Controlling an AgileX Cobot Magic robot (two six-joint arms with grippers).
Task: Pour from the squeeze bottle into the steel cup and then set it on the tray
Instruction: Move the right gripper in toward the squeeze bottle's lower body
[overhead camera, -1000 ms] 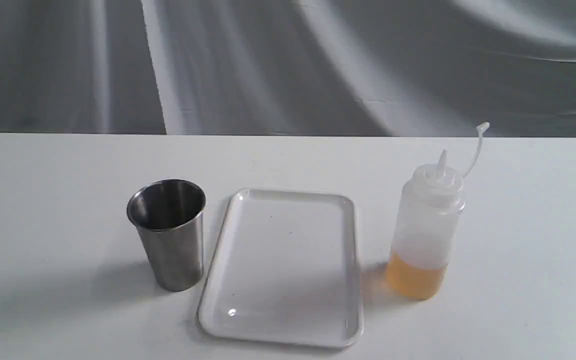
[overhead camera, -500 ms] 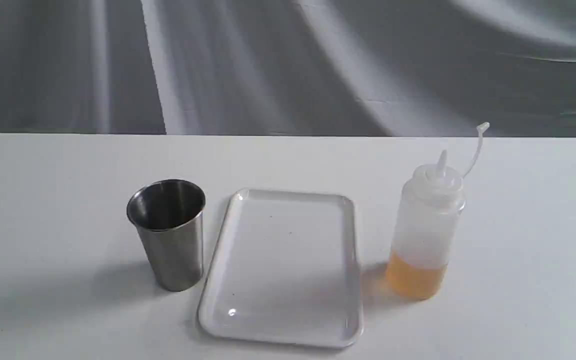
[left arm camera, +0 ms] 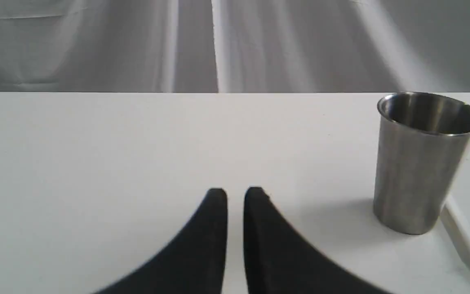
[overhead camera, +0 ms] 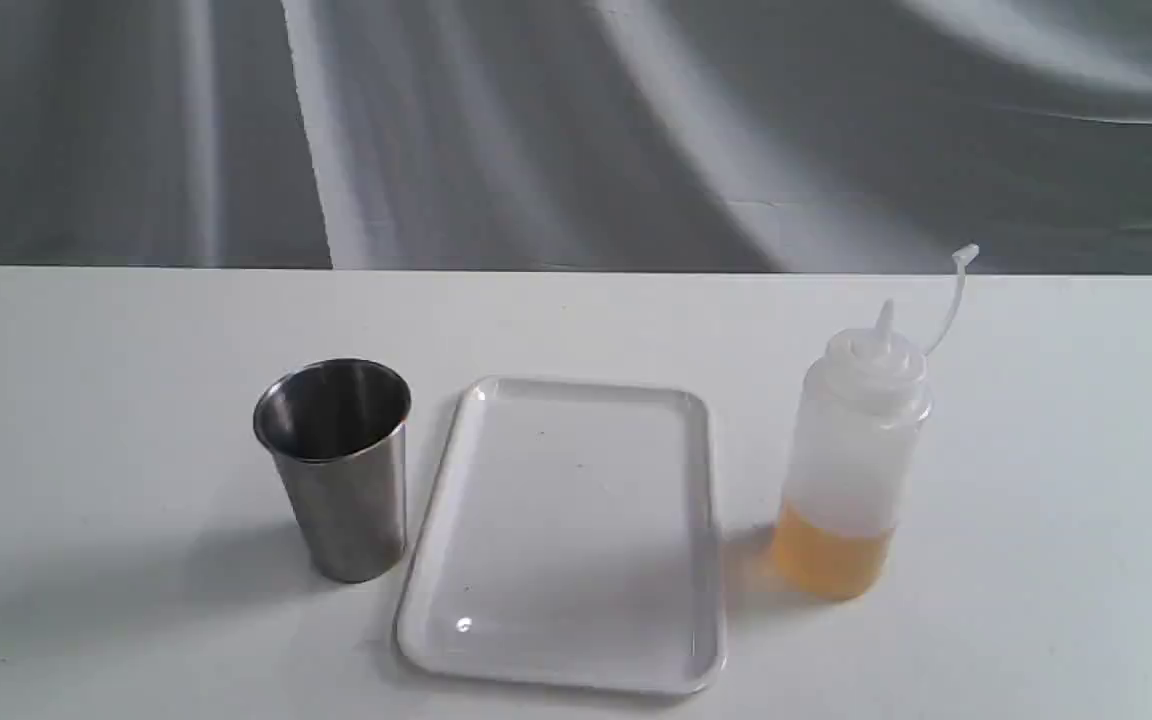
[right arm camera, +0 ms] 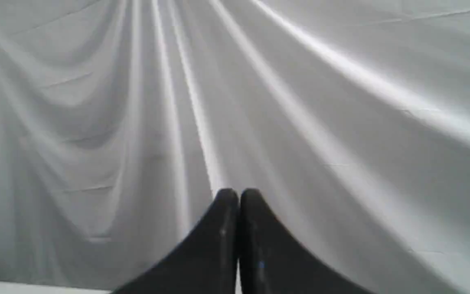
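Observation:
The steel cup (overhead camera: 340,465) stands upright on the white table, left of the white tray (overhead camera: 563,535). To the tray's right stands the squeeze bottle (overhead camera: 851,470), upright, with amber liquid in its lower part and its cap strap sticking up. Neither gripper shows in the exterior view. In the left wrist view my left gripper (left arm camera: 235,195) is open and holds nothing, low over the table, with the steel cup (left arm camera: 422,161) well off to one side and a corner of the tray (left arm camera: 465,245) beyond it. My right gripper (right arm camera: 239,196) is shut and empty, facing the backdrop.
A grey draped cloth (overhead camera: 576,130) hangs behind the table's far edge (overhead camera: 576,270). The white table (overhead camera: 86,400) runs out to both sides of the three objects.

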